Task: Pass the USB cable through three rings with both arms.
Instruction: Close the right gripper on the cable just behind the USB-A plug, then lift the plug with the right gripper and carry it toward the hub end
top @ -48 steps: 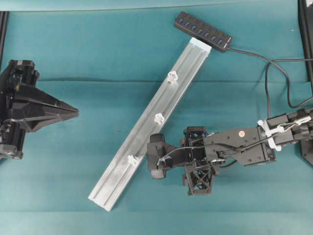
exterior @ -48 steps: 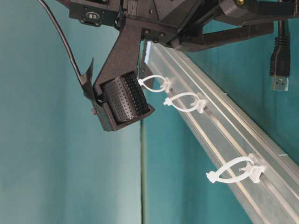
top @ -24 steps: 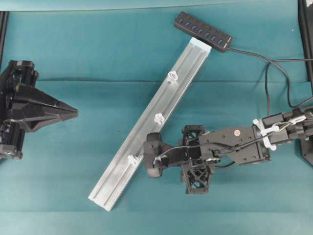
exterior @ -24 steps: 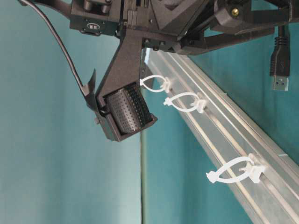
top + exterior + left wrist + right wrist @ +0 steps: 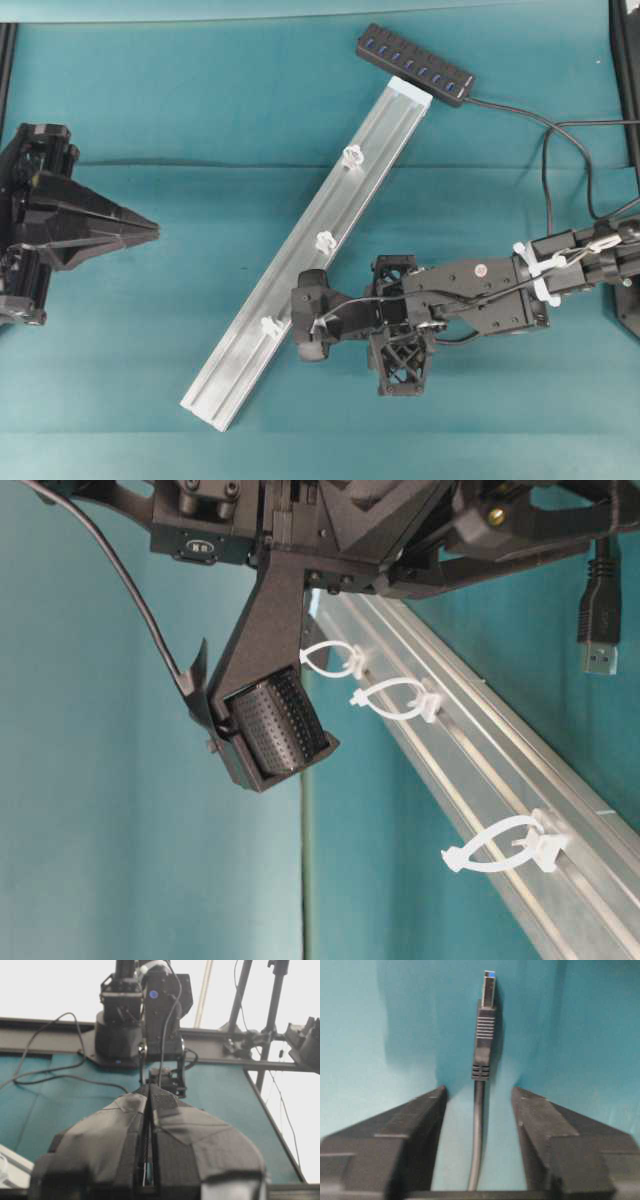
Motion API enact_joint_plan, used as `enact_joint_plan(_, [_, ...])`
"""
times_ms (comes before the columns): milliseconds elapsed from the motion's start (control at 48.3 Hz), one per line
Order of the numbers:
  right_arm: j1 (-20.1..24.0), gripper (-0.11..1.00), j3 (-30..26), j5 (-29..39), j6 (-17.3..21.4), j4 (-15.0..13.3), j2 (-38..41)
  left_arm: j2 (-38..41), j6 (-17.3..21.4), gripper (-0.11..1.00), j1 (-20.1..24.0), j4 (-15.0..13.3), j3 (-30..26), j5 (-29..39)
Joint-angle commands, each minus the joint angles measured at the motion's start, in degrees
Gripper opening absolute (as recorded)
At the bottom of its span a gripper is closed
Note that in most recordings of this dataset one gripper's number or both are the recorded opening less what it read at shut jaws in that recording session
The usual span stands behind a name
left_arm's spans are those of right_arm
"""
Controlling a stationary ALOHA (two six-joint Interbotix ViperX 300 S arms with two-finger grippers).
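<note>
Teal table cloth (image 5: pixel 150 90) fills pretty much every view. Biggest thing on it is the long silver rail (image 5: pixel 300 262), running diagonally from the lower left of center up to the top middle of the overhead shot, where a black hub bar (image 5: pixel 415 64) with blue sockets lies right at its upper end.

The right arm (image 5: pixel 480 295) comes in from the right edge, its gripper (image 5: pixel 312 328) just right of the rail's lower part. In its wrist view the jaws are apart, with the USB cable (image 5: pixel 479 1125) running up between the two fingers (image 5: pixel 420 1125) and not touching either pad. The metal-tipped plug (image 5: pixel 488 990) points to the top of the frame. Can't really tell how close the plug is to the rail, the view is blurry.

The left gripper (image 5: pixel 155 230) sits at the left edge, well away from the rail, jaws pressed together on nothing.

The three rings (image 5: pixel 325 241) are spaced along the rail, no cable through them.
</note>
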Motion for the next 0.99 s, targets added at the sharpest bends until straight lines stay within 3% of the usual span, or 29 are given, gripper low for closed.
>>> enact_joint_plan(0, [0.1,0.37,-1.0,0.1,0.2,0.3,0.9,-0.3,0.0,0.00,0.1,0.1,-0.6,-0.3])
enact_joint_plan(124, [-0.1,0.10,-1.7,0.5,0.0,0.4,1.0,-0.6,0.0,0.00,0.3,0.1,-0.6,-0.3])
enact_joint_plan(166, [0.0,0.07,-1.7,0.5,-0.1,0.3,1.0,-0.7,0.0,0.00,0.4,0.1,-0.6,-0.3])
enact_joint_plan(642, [0.0,0.07,-1.7,2.0,-0.7,0.2,-0.2,-0.9,0.0,0.00,0.4,0.1,-0.4,0.8])
enact_joint_plan(974, [-1.5,0.07,-4.0,13.2,-9.1,0.2,-5.2,-1.2,0.0,0.00,0.5,0.1,-0.4,0.9])
